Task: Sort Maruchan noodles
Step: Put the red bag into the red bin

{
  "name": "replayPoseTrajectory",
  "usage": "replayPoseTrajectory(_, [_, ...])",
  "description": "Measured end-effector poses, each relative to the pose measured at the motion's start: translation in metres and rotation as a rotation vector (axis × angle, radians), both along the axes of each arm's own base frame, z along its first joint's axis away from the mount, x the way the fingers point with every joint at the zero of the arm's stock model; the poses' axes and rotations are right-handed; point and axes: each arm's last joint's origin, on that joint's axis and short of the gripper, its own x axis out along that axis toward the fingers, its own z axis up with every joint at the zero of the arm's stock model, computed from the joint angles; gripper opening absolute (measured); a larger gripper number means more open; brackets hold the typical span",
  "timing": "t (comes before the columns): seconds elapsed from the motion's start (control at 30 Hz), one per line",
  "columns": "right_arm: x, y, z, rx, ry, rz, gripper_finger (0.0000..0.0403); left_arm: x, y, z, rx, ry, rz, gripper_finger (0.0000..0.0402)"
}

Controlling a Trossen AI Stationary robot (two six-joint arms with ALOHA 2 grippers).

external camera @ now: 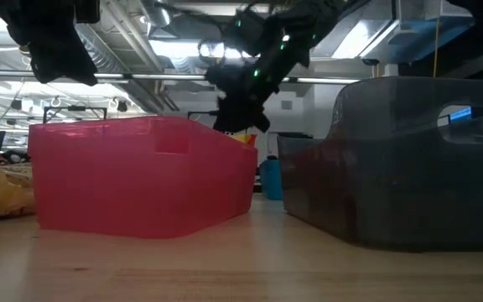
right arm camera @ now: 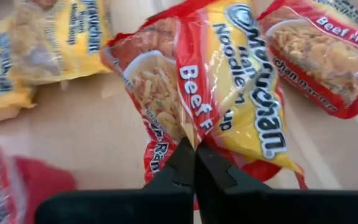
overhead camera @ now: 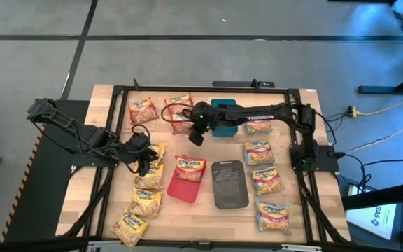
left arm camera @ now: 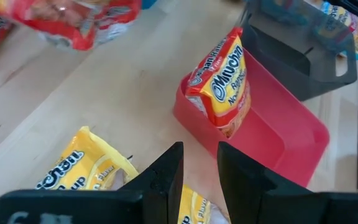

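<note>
Maruchan packets lie about the table: red ones at the far left [overhead camera: 141, 110], yellow ones down the left [overhead camera: 147, 178], blue-and-pink ones down the right [overhead camera: 264, 178]. One red packet [left arm camera: 219, 81] leans in the pink tray [overhead camera: 184, 189], its upper end over the rim. My right gripper [right arm camera: 194, 158] reaches across the far side and is shut on another red beef packet [overhead camera: 180, 122]. Hovering over the yellow packets [left arm camera: 82, 165], my left gripper [left arm camera: 199, 168] is open and touches nothing. My right gripper pinches the red beef packet between its two fingers at a creased part of the wrapper near its edge [right arm camera: 188, 124]. The fingers come from above, slanting down. The plastic bunches up at the fingertips. Whether the packet is clear of the table, I cannot tell.
A grey tray [overhead camera: 229, 183] sits beside the pink tray, and a teal tray [overhead camera: 226, 115] lies under my right arm at the far side. Another red packet [right arm camera: 328, 50] and yellow packets [right arm camera: 42, 43] lie close to the held one. Bare wood shows between the trays and the packets.
</note>
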Motion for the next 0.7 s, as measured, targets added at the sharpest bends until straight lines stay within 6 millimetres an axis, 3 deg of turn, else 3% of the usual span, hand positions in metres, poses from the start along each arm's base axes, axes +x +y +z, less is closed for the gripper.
replayPoseTrajectory(0.47, [-0.025,0.103,0.065,-0.226,-0.073,0.012,0.0000,-0.001,0.002,-0.001,0.052,-0.001,0.047,0.0092])
replayPoseTrajectory(0.7, [-0.038,0.164,0.067,-0.283,-0.098,-0.027,0.0000,-0.003,0.004,-0.003,0.080,0.024,0.069,0.0092])
